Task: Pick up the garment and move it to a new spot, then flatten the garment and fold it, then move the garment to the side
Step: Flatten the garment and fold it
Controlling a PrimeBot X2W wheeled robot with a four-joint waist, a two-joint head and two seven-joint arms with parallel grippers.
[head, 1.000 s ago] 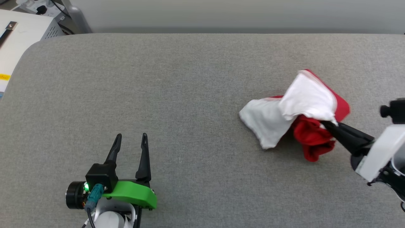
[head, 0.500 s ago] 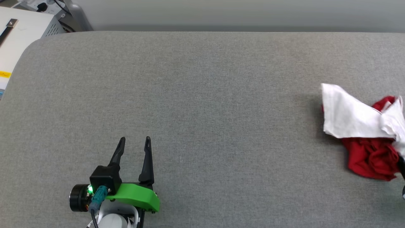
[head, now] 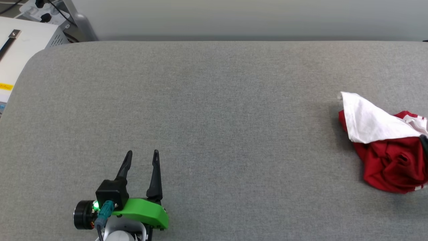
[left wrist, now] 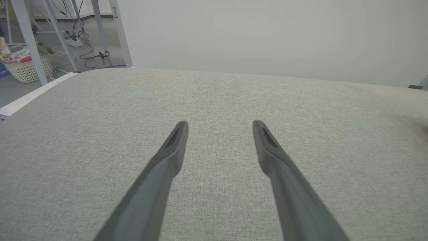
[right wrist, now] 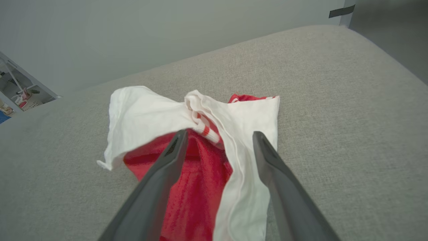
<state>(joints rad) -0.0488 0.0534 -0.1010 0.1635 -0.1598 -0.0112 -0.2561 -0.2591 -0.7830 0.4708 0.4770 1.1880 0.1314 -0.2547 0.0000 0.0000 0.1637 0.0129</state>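
Overhead, the crumpled red and white garment (head: 384, 160) lies at the far right edge of the grey tabletop (head: 214, 100), well apart from the left tool (head: 142, 153) at the lower left. Along the left wrist, that tool's fingers stand wide over the tabletop. Along the right wrist, the right tool (right wrist: 220, 134) is spread wide over the garment, gripping nothing

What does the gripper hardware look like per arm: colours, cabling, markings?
The left gripper has two long, dark, tapering jaws, slotted near each tip, on a black block and a bright green bracket. A black cylinder beside it carries a lit green light; a teal connector trails a black cable; pale wrist below. The right gripper has the same dark grey tapering jaws.
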